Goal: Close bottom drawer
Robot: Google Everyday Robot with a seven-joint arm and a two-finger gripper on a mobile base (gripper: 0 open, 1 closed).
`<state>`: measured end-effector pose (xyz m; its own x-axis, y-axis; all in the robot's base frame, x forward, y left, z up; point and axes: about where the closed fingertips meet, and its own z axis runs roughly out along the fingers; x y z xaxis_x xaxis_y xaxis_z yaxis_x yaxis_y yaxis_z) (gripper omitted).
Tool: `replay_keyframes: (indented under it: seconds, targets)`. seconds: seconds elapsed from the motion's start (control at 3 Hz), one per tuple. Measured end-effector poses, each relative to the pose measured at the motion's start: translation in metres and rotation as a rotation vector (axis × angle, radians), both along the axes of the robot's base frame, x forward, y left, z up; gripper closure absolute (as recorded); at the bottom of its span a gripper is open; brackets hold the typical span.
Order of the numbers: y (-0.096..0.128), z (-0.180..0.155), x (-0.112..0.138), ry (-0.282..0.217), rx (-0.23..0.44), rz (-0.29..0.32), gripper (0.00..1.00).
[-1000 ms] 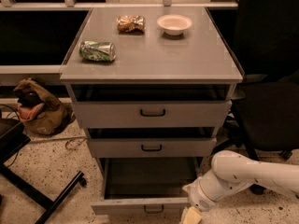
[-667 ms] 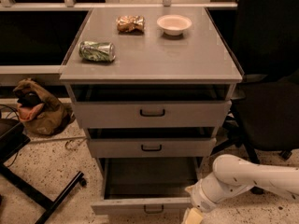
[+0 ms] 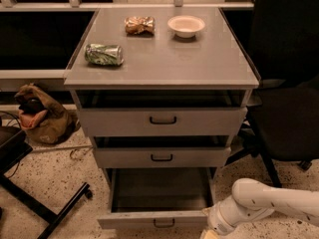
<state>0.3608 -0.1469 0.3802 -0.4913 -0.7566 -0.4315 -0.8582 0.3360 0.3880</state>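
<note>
The bottom drawer (image 3: pixel 154 219) is the lowest of three grey drawers and stands pulled far out, its dark-grey inside showing empty. Its narrow front panel carries a small dark loop handle (image 3: pixel 164 223). The middle drawer (image 3: pixel 162 157) and the taller top drawer (image 3: pixel 163 120) stand a little way out. My white arm (image 3: pixel 269 203) comes in from the right at floor level. The gripper (image 3: pixel 209 233) is at the bottom edge of the view, just right of the bottom drawer's front right corner, mostly cut off.
On the cabinet top (image 3: pixel 199 59) lie a crushed green can (image 3: pixel 103 54), a crumpled snack bag (image 3: pixel 139 25) and a white bowl (image 3: pixel 186 26). A brown bag (image 3: pixel 40 114) sits on the floor at left. A black chair (image 3: pixel 286 113) stands at right; a black chair base (image 3: pixel 40 203) lies at lower left.
My arm has shifted slightly, and the gripper has sunk lower toward the bottom edge. The bottom drawer stands as far out as before.
</note>
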Motion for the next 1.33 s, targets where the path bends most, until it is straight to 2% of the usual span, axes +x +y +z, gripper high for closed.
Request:
replay_keyframes:
  seconds: [0.33,1.0,1.33]
  targets:
    - [0.004,-0.018,-0.002,0.016,0.006,0.005,0.00]
    - [0.026,-0.117,-0.009,0.088,0.042,0.017,0.00]
    - [0.034,-0.157,-0.009,0.109,0.059,0.010,0.00]
